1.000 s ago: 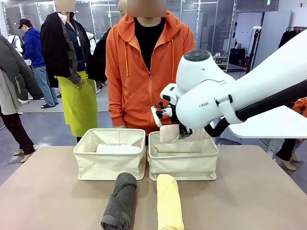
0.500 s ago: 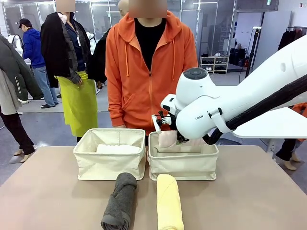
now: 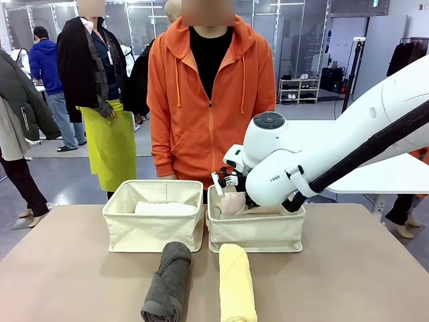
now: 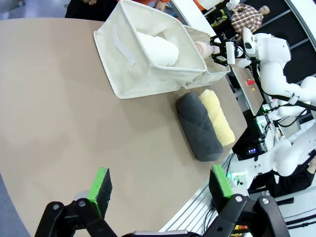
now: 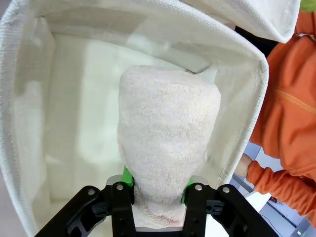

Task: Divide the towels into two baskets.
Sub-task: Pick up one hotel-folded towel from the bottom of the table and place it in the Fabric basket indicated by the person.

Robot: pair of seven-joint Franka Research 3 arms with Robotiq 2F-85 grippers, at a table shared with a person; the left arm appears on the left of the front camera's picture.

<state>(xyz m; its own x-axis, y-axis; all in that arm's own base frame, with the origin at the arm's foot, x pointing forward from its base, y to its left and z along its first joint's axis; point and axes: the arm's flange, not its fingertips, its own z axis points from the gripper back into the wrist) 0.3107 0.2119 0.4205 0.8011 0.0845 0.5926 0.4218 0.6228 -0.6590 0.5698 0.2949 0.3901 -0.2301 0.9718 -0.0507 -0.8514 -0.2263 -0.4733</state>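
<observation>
Right arm bent down into the right-hand cream canvas basket [image 3: 255, 231] at the tabletop's [image 3: 348, 268] far edge.
Its right tool [image 5: 156, 183] grips the pale pink rolled terry towel [image 5: 168, 133] inside that basket. The left-hand cream canvas basket [image 3: 153, 231] holds the white rolled towel [image 3: 164, 208]. The dark grey rolled towel [image 3: 167, 274] and the pale yellow rolled towel [image 3: 236, 282] lie by the near edge. The left tool [image 4: 160, 190] hangs wide apart, holding nothing.
</observation>
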